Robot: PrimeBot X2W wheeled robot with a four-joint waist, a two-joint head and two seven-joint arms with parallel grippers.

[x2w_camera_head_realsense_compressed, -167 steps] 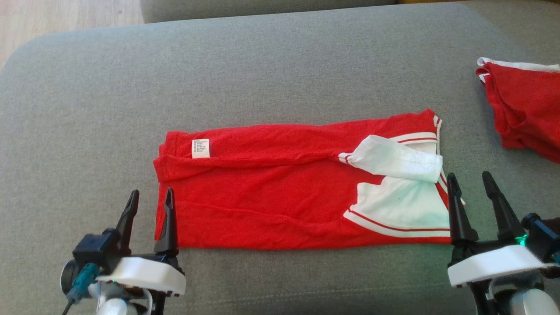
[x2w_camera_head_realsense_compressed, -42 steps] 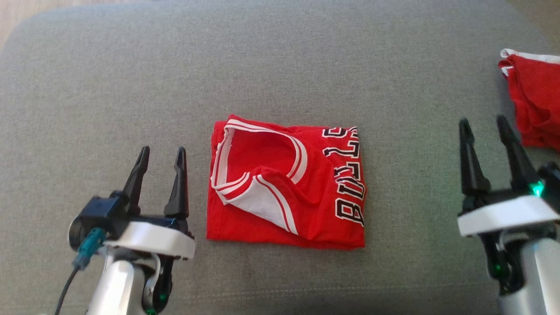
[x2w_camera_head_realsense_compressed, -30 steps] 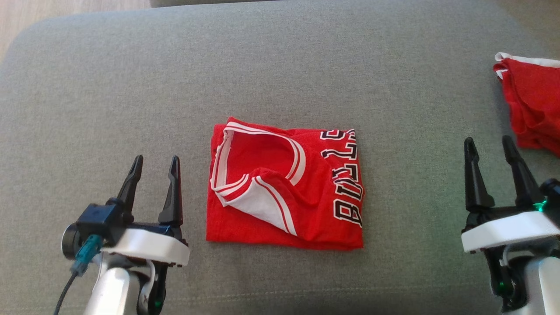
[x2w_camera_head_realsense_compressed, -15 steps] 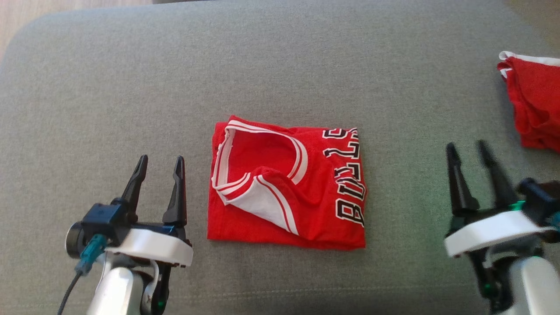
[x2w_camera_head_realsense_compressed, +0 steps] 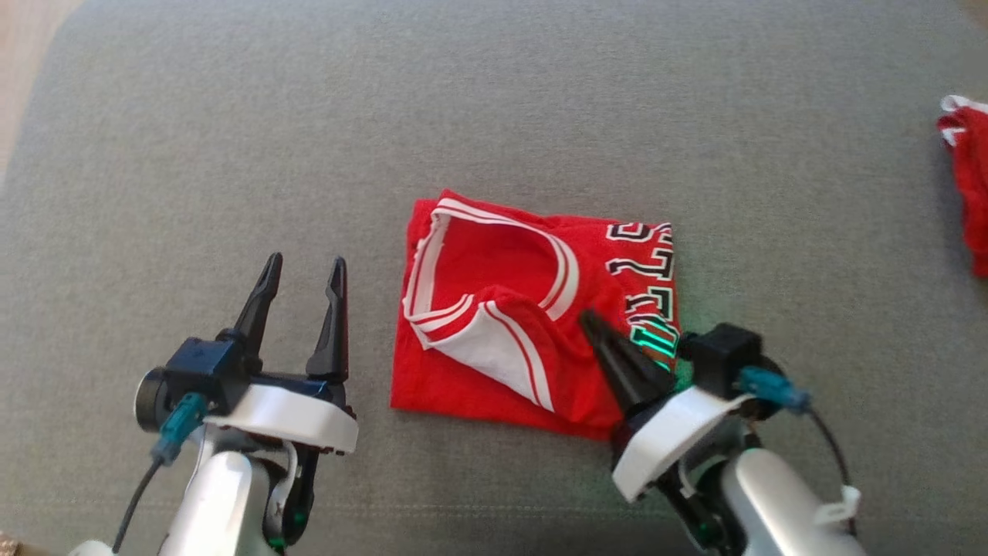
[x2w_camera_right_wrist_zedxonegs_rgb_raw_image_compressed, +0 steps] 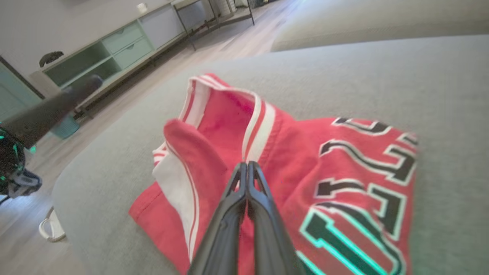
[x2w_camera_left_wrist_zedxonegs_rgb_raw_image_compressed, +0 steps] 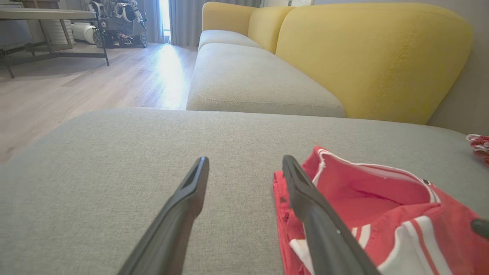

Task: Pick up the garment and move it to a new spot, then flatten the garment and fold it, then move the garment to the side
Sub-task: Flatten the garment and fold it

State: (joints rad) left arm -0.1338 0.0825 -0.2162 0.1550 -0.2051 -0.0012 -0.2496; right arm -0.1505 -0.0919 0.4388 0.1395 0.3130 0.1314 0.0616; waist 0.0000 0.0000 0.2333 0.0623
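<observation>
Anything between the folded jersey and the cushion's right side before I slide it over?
Nothing visible: bare grey cushion lies right of the folded jersey up to another red garment at the far right edge. The shut right gripper is over the jersey's near-right part.

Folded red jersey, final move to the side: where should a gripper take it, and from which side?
Probably the lettered right edge of the jersey, approached low from the robot's right. That edge lies straight and flat, so the layers should stay together; the turned-up white flap looks loose and would likely pull the fold open.
</observation>
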